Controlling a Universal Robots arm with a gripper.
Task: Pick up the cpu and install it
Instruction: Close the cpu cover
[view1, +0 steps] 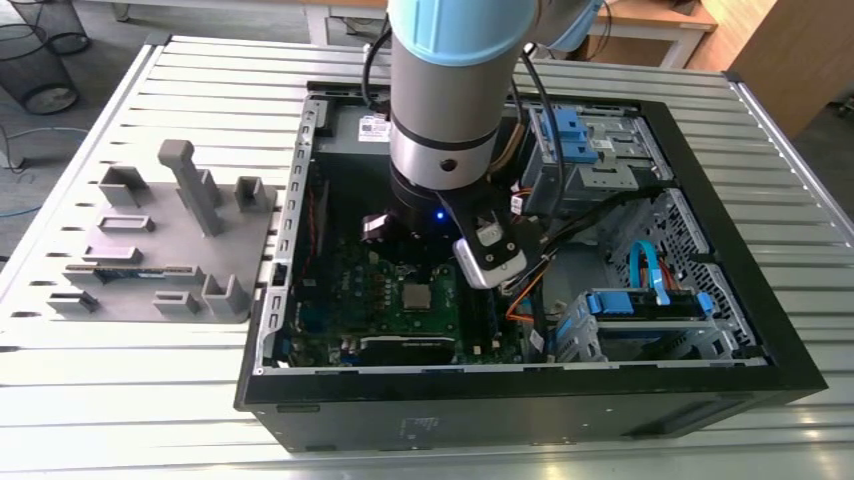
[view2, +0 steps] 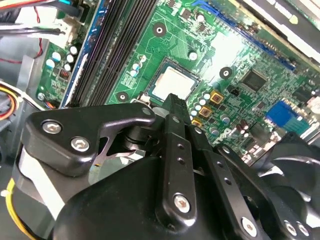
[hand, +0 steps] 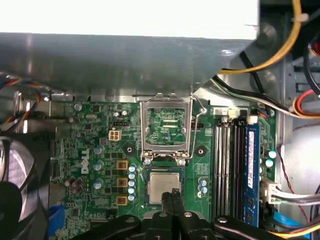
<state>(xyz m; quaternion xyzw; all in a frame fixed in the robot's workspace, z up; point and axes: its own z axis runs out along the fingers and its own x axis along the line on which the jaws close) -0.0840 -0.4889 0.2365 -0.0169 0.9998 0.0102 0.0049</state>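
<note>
Your gripper (hand: 170, 196) has its fingers pressed together, tips just over the near edge of the cpu (hand: 162, 184) — it lies flat on the green motherboard (hand: 95, 145), the hinged metal socket frame (hand: 145, 131) open beyond. Expect a light, stiff, slick-topped square, fragile underneath — hold it by opposite edges only.
</note>
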